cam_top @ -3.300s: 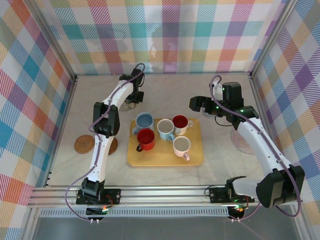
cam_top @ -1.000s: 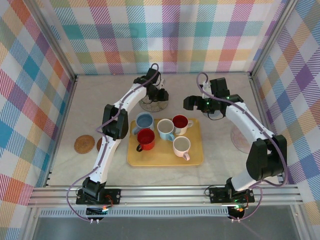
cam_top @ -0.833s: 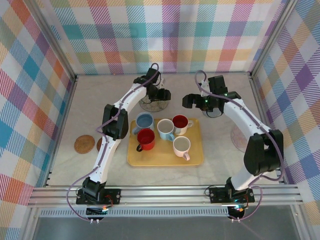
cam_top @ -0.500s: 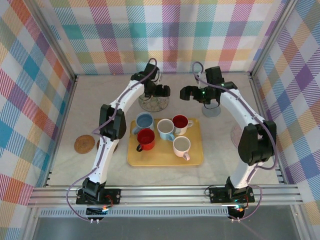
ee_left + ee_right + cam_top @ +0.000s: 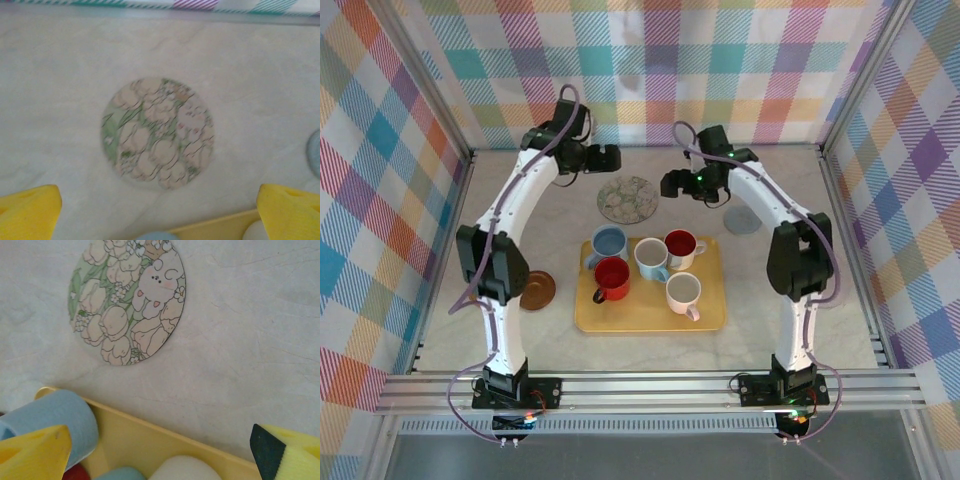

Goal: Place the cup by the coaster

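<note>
Left arm [image 5: 515, 200] and right arm [image 5: 760, 195]: white shells, black joints, a purple cable [image 5: 677, 133] running along each. Pincer fingertips [image 5: 292, 452] are yellow, seemingly foam, one edged in black.

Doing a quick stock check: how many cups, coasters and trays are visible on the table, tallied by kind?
Cups: 5
Coasters in view: 5
Tray: 1
Total: 11

Plaid walls [image 5: 650, 60] — pale marbled tabletop [image 5: 755, 322]
</note>
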You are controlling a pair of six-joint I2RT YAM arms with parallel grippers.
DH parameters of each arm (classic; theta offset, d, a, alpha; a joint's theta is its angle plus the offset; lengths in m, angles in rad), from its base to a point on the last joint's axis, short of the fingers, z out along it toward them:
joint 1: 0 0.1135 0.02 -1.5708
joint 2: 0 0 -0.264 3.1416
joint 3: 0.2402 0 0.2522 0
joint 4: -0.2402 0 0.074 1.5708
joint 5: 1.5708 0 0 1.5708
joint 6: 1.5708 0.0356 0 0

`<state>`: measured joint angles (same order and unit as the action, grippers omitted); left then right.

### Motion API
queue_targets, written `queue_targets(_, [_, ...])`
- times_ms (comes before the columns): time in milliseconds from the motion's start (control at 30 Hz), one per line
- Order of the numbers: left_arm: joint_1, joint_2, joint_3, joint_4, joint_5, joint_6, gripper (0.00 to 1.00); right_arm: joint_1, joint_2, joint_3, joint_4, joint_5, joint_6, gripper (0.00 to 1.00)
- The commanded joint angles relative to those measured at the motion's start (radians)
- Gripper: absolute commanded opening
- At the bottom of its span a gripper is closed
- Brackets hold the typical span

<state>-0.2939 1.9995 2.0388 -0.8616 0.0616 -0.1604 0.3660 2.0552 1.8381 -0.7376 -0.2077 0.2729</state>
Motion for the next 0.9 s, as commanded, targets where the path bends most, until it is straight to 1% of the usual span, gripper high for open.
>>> queue_targets(0, [0.018, -0.089, -0.119, -0.014, -0.052, 0.034, 1.0, 0.027, 0.066, 0.072, -0.061, 0.07, 0.02, 0.92])
queue_targets(133, [0.041, -0.179, -0.268, 0.018, -0.065, 0.056, 1.0, 0.062, 0.166, 0.172, -0.097, 0.12, 0.007, 0.91])
queue_targets(267, [0.076, -0.239, -0.353, 0.041, -0.054, 0.059, 1.0, 0.091, 0.267, 0.292, -0.147, 0.169, 0.006, 0.92])
queue_targets(500, [0.112, -0.296, -0.455, 0.047, -0.069, 0.061, 1.0, 0.112, 0.389, 0.392, -0.14, 0.207, 0.003, 0.88])
queue_targets(700, [0.124, -0.341, -0.537, 0.046, -0.081, 0.054, 1.0, 0.136, 0.465, 0.459, -0.098, 0.249, -0.026, 0.87])
queue_targets(867, [0.132, -0.36, -0.554, 0.03, -0.096, 0.07, 1.0, 0.156, 0.509, 0.492, -0.073, 0.255, -0.037, 0.87])
